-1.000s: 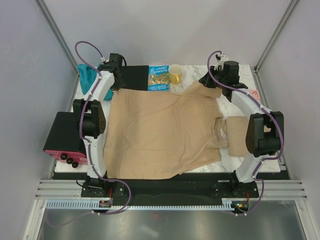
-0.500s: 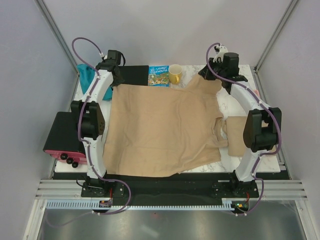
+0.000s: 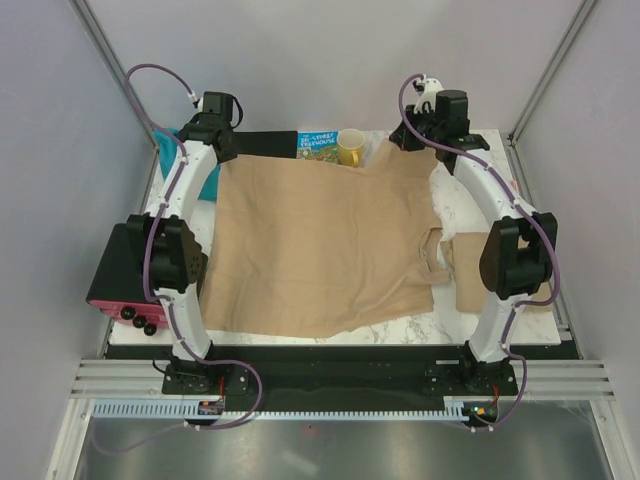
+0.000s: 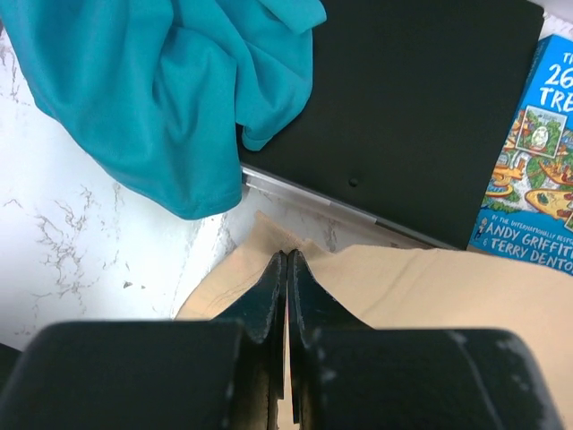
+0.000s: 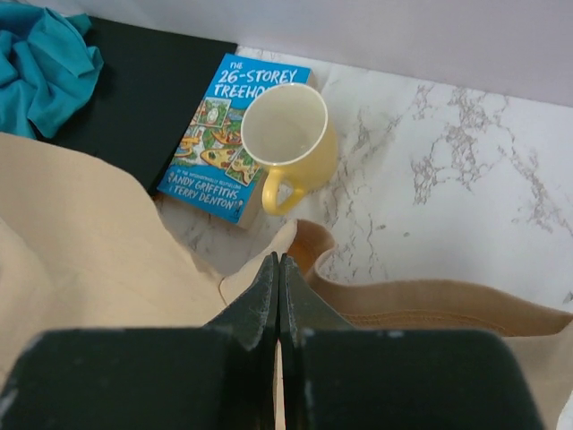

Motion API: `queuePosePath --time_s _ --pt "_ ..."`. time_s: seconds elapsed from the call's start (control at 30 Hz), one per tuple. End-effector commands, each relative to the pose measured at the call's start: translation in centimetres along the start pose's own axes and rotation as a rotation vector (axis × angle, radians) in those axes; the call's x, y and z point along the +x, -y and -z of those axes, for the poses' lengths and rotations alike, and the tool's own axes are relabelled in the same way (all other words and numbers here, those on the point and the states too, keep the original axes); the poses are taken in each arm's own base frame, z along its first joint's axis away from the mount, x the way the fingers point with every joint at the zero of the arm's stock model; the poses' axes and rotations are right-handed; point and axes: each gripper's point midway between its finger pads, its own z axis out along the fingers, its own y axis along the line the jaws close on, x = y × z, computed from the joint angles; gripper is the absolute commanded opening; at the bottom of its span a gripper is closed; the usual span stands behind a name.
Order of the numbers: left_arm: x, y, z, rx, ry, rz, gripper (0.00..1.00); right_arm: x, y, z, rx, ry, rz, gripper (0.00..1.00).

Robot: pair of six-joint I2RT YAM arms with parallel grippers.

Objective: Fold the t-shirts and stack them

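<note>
Tan t-shirt (image 3: pixel 320 250) has just slid toward the far side. A second ago its near hem sat at the near edge of the surface (image 3: pixel 415 325); now bare marble shows near it on the right. Both my arms have stretched out far, carrying the far edge along. That edge now overlaps the black board (image 4: pixel 412 107) on the left and comes up just beside the book (image 5: pixel 235 134) and yellow mug (image 5: pixel 286 143). My read: this is the spread-out pull, getting the whole shirt flat on the surface before folding. No fold in this one yet.

Left claw (image 4: pixel 286 258) is clamped fully together on the far left corner, with cloth peaking up into the tips. Right claw (image 5: pixel 277 262) is likewise pinched tight on the far right of that edge, by a curled-over bit of hem or sleeve; can't tell which.

Look of it:
- Near hem is wavy and slanted.
- Body slopes up to my claws, tan-beige, with light creases.
- Right sleeve is bunched, touching the second tan shirt (image 3: pixel 462 275), which lies folded at the right, partly behind my right arm.
- Far right of the shirt is lifted and rumpled.
- Teal garment (image 4: pixel 152 98) sits crumpled at the far left, partly on the board, just apart from the tan corner.
</note>
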Motion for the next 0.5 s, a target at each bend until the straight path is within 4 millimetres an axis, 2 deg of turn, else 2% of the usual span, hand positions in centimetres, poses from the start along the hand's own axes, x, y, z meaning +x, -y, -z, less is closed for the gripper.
queuePosePath --time_s 0.0,0.07,0.13,0.17,0.27,0.3,0.33,0.4,0.43,0.47 --pt "-1.0 0.4 2.0 0.045 0.046 -0.032 0.02 1.9 0.0 -0.4 0.030 -0.086 0.044 0.00" --pt "0.1 0.2 1.9 0.032 0.026 -0.052 0.02 2.7 -0.4 -0.3 0.047 -0.118 0.061 0.00" --pt "0.3 -0.1 2.6 0.032 0.031 -0.057 0.02 3.0 -0.7 -0.2 0.070 -0.133 0.078 0.00" --pt "1.1 -0.5 2.5 0.026 0.014 -0.068 0.02 3.6 -1.4 -0.1 0.066 -0.152 0.084 0.00" --pt "1.5 -1.3 3.5 0.016 0.027 -0.069 0.02 4.7 -1.7 0.3 0.108 -0.175 0.091 0.00" --pt "1.5 -1.4 3.8 0.020 0.037 -0.062 0.02 4.6 -1.9 0.8 0.117 -0.174 0.096 0.00" --pt "1.0 -1.4 4.7 0.032 0.060 -0.047 0.02 5.4 -1.9 1.0 0.123 -0.191 0.095 0.00" --pt "1.5 -1.7 5.1 0.033 0.054 -0.043 0.02 5.7 -2.5 1.8 0.122 -0.197 0.085 0.00" --pt "1.7 -1.9 5.3 0.032 0.054 -0.035 0.02 6.8 -2.7 2.0 0.124 -0.220 0.085 0.00" --pt "2.0 -2.4 5.8 0.021 0.059 -0.030 0.02 6.6 -2.9 2.5 0.132 -0.211 0.086 0.00"
